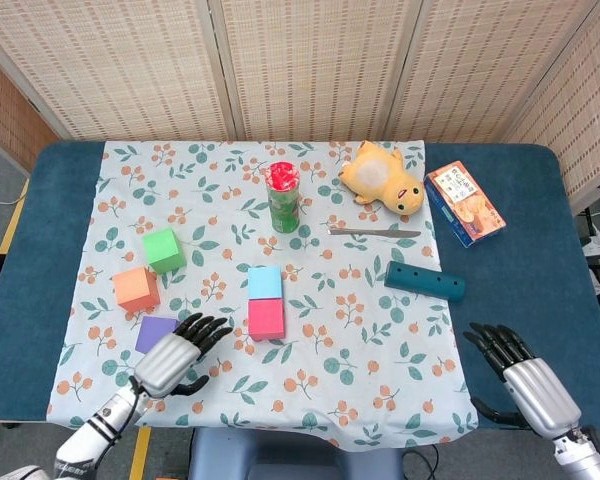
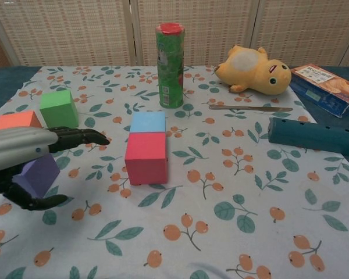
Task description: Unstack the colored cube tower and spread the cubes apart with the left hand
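Five cubes lie apart or in pairs on the floral cloth (image 1: 380,350). The green cube (image 1: 163,249) (image 2: 59,108), the orange cube (image 1: 136,288) (image 2: 16,120) and the purple cube (image 1: 154,331) (image 2: 39,172) sit at the left. The light blue cube (image 1: 265,281) (image 2: 148,121) touches the far side of the red cube (image 1: 266,318) (image 2: 146,157). My left hand (image 1: 175,356) (image 2: 23,157) hovers just near-right of the purple cube with fingers spread, holding nothing, and partly hides it in the chest view. My right hand (image 1: 528,385) hovers open at the near right table edge.
A green can (image 1: 283,197) stands behind the cubes. A yellow plush toy (image 1: 384,178), a knife (image 1: 375,232), a teal bar (image 1: 425,281) and a cracker box (image 1: 464,203) lie at the right. The blue table (image 1: 540,270) extends beyond the cloth.
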`<state>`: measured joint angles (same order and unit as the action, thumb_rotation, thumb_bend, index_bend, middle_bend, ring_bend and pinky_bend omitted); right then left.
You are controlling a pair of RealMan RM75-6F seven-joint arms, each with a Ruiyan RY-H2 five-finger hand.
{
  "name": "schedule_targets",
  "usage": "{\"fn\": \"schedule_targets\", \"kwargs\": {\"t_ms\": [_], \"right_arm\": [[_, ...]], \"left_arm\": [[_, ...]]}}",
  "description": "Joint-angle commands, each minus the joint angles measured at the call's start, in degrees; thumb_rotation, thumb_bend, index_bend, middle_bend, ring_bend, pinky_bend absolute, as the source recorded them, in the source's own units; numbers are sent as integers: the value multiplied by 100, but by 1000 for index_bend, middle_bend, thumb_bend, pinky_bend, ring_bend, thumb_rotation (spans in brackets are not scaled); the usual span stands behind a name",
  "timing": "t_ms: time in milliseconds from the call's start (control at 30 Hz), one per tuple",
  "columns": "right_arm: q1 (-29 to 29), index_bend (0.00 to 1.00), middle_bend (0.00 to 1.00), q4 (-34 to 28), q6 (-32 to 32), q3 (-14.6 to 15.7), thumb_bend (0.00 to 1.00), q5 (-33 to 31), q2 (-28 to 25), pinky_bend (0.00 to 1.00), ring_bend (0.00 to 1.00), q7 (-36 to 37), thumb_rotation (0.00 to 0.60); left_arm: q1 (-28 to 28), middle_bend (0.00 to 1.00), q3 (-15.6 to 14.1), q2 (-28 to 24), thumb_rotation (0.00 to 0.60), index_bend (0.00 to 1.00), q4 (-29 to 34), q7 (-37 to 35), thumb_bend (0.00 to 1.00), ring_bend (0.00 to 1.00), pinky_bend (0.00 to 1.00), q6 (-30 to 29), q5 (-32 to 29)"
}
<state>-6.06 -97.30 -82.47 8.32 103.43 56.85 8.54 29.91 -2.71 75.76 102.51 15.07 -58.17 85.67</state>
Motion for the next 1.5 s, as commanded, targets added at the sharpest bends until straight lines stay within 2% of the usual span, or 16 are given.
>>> {"fn": "schedule_targets", "kwargs": {"t_ms": [33,300,467,667,933,1000,1100,1367,1500], "right_arm": [[-11,0,0,4,24,-9,180,-24,7,0,0,-1,536],[-16,0,0,20,16,-48,180,-102,-2,0,0,34,537],[-31,0,0,22,48,-56,179,-126,3,0,0,48,537],[-16,0,0,27,-1,-70,180,-138,-16,0,0,78,537],[-21,0,0,35,-20,-69,179,-118,-35,0,0,135,536],[-13,0,0,35,-43,-74,179,-117,-41,0,0,140,537],[-5,0,0,38,-60,-80,179,-128,-48,0,0,149,536],[-7,0,0,28,-40,-74,179,-125,-43,0,0,131,537],[-11,0,0,24,-20,-72,179,-128,-37,0,0,116,537]], "left_arm": [[279,0,270,412,600,0,-176,394,369,0,3,341,-413],[450,16,502,767,600,0,-376,1121,369,0,3,446,-1194],[596,25,573,978,600,0,-460,1075,367,0,2,626,-1444],[762,38,558,1068,600,0,-251,942,367,0,4,810,-1432],[842,26,344,1248,600,0,-37,672,363,2,6,732,-710],[842,23,259,1246,600,0,37,693,362,25,11,698,-552],[808,12,112,1219,600,0,176,662,360,115,28,613,-303],[707,0,-63,1234,600,0,167,451,366,124,55,127,510],[611,0,-99,1212,600,0,109,501,364,178,65,-218,866]]}}
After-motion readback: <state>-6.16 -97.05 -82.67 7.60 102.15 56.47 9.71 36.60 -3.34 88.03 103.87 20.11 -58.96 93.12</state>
